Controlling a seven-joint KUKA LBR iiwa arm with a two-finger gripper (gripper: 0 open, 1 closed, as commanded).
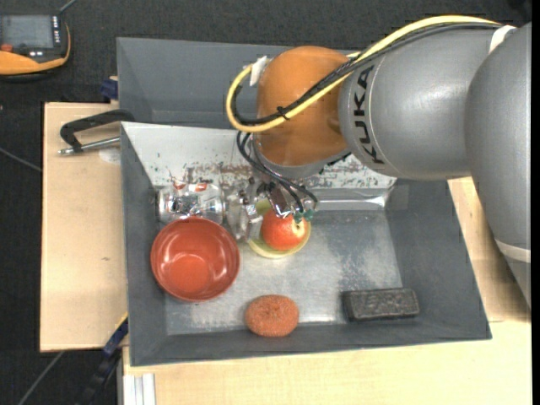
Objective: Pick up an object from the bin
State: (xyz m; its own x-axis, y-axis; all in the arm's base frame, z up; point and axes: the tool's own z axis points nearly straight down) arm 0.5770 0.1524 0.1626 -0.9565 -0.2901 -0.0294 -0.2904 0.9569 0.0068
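Note:
My gripper (pixel 255 213) reaches down into the middle of the bin from under the arm's orange cover. It sits right at the upper left edge of a red and yellow-green apple-like fruit (pixel 283 233), partly covering the fruit's top. A crumpled shiny silver can with red marks (pixel 189 202) lies just left of the gripper, by the back wall. A red bowl (pixel 195 258) stands open side up in front of the can, close to the fruit's left side.
An orange round scrubber (pixel 272 315) lies near the front wall. A dark grey rectangular sponge block (pixel 380 303) rests at the front right. The arm and its cover hide the back middle of the bin.

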